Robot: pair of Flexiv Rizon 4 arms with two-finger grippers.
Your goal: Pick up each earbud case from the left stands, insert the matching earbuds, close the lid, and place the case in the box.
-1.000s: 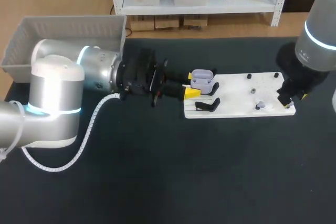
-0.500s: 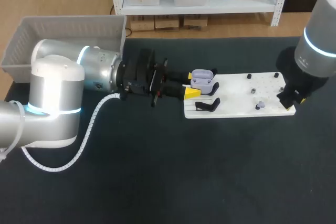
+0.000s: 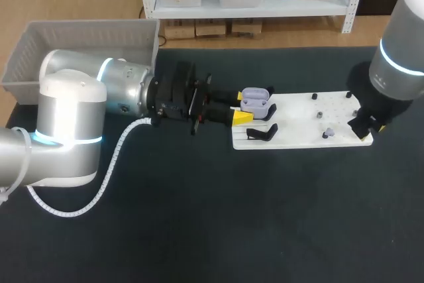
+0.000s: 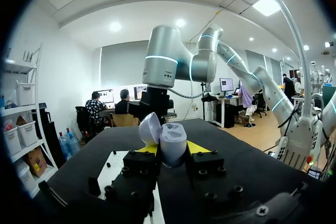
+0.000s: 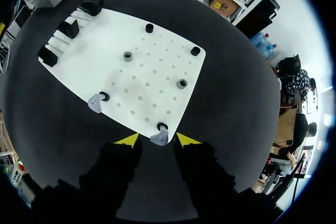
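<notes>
Jaws of the left gripper (image 4: 172, 147) are clenched on the case (image 4: 173, 136); the spread right gripper (image 5: 157, 140) has been shifted over an earbud (image 5: 159, 138) for pickup.

The head camera is looking down from above and behind on the whole dark worktop (image 3: 199, 217) and the white board (image 3: 301, 124). The left wrist camera is riding low, close behind the left gripper (image 4: 172, 148), facing level across the worktop toward the right arm (image 4: 165, 61). The earbud case (image 4: 171, 137) is sitting right before it, shared with the head view. The right wrist camera is hanging over the right gripper (image 5: 157, 140), facing straight down on the same board.
</notes>
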